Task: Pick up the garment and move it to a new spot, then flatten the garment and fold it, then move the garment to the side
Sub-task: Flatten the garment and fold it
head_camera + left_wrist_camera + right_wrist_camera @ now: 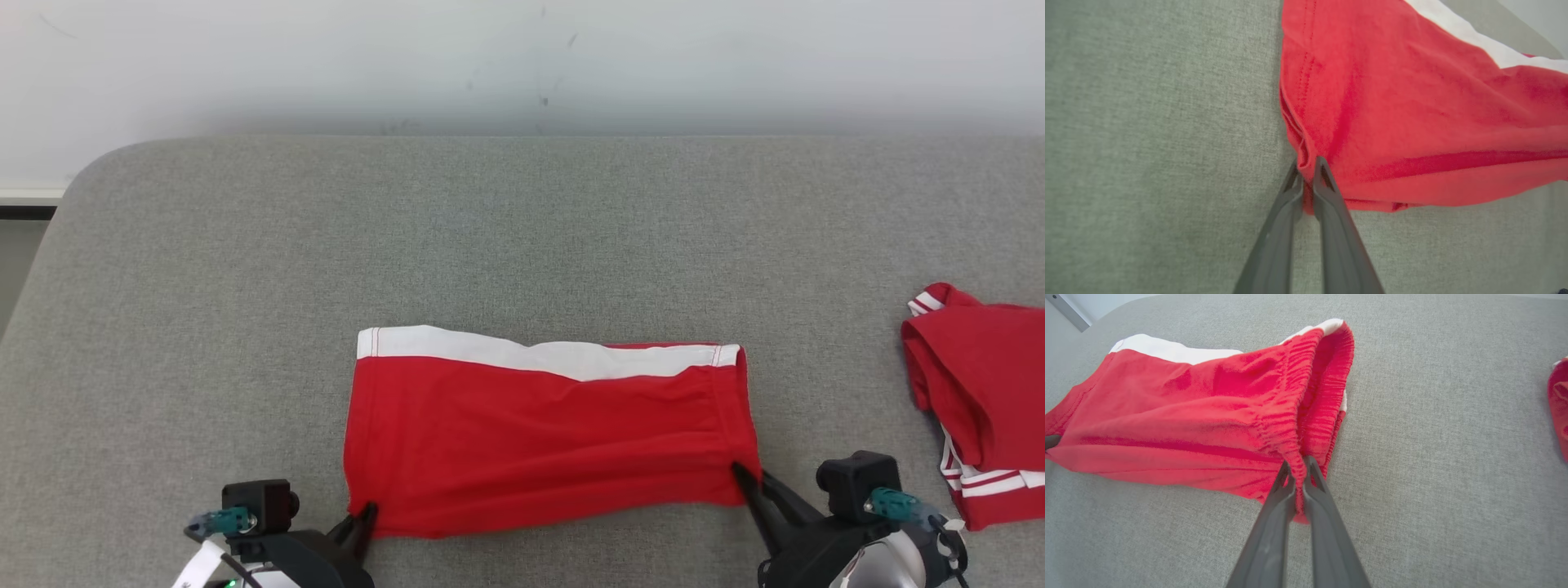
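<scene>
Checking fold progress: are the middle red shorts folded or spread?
Folded: red shorts lie as one narrow band, stacked layers showing at the waistband end; left gripper and right gripper each pinch a near corner.

item: red fabric shorts (539,441), 1 white band, gathered elastic waistband | state: folded flat into 1 long rectangle, lightly creased | pose: white band along far edge, waistband end at right | place: front middle of grey fabric-covered table (522,229)

1. We note bright, even, diffuse light; no glare.
2. Shadows soft and faint, thinnest under the garment (1412,122) near edge.
3. We find the wall (522,57) washed pale and the wrist views slightly soft.
</scene>
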{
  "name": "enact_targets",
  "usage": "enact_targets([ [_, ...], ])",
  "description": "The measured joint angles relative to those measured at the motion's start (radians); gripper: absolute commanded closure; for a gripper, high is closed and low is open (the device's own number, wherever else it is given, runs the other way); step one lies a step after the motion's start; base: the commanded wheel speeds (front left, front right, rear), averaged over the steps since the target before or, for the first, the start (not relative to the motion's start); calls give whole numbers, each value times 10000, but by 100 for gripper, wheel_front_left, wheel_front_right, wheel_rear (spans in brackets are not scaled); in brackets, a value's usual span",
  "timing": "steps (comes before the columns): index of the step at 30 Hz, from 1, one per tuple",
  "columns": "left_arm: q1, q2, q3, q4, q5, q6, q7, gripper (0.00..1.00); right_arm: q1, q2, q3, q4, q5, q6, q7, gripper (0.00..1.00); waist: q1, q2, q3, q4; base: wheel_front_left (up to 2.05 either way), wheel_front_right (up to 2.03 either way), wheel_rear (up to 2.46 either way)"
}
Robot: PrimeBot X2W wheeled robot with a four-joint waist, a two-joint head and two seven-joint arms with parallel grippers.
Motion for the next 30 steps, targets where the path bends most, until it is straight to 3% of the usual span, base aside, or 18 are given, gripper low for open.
enact_targets([
  [1,0,0,0,0,0,0,0,49,0,0,0,0,0,0,0,5,0,0,0,0,0,0,0],
  [2,12,29,-67,-40,-19,0,61,0,101,-4,79,-38,6,-12,188,0,0,0,11,12,0,0,0],
  [11,65,167,-86,-272,-19,77,324,0,343,-96,232,10,8,-86,805,0,0,0,4,33,0,0,0],
  [17,504,546,38,-608,-21,104,360,0,379,-98,73,-153,104,-163,892,0,1,0,-227,-32,0,0,0],
  [24,522,970,439,-2188,309,-466,-1522,0,378,81,-520,-610,167,-263,65,0,0,0,-679,-140,0,0,0],
  [30,618,738,525,-2974,642,-408,-3007,0,523,690,-792,-742,466,-341,-761,0,0,0,-1192,-202,0,0,0],
])
